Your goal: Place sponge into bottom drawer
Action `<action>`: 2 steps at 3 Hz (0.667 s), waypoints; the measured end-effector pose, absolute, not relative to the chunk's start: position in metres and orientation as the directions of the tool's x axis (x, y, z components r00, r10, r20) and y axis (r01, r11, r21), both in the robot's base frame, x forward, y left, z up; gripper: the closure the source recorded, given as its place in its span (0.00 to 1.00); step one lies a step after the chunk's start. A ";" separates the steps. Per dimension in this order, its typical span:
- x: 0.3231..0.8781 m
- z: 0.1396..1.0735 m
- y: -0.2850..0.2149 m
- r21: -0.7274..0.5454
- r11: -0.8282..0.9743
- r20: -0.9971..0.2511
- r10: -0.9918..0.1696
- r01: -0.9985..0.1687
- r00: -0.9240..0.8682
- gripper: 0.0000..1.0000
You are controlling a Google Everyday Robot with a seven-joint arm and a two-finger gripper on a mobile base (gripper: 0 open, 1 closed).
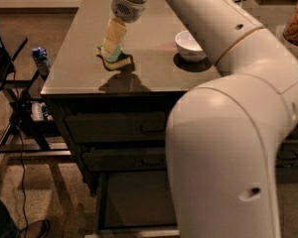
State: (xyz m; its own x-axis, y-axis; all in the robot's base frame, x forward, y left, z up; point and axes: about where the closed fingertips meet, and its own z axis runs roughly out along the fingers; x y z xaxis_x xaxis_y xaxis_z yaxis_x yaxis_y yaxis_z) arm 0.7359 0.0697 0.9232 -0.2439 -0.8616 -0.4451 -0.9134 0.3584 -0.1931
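Observation:
The sponge, green on top and yellow below, lies on the grey cabinet top near its left edge. My gripper reaches down from the upper left of the arm, and its pale tip hovers well above the top, overlapping the sponge's left part in the view. The bottom drawer stands pulled open below the two shut handled drawers. It has a dark flat inside and a pale front rim. My arm hides its right part.
A white bowl stands on the top, to the right of the sponge. My big white arm fills the right side of the view. Left of the cabinet are a blue can, a dark stand and cables on the floor.

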 end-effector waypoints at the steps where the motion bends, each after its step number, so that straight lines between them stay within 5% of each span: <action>1: 0.740 0.925 0.071 -0.194 0.363 -0.453 -0.857 -0.911 -0.245 0.00; 2: 0.742 0.918 0.073 -0.178 0.366 -0.467 -0.848 -0.913 -0.249 0.00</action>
State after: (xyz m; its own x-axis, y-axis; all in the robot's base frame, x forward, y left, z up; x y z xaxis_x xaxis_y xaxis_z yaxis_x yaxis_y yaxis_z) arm 0.7423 0.0730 0.9180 -0.2485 -0.8485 -0.4672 -0.9135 0.3658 -0.1783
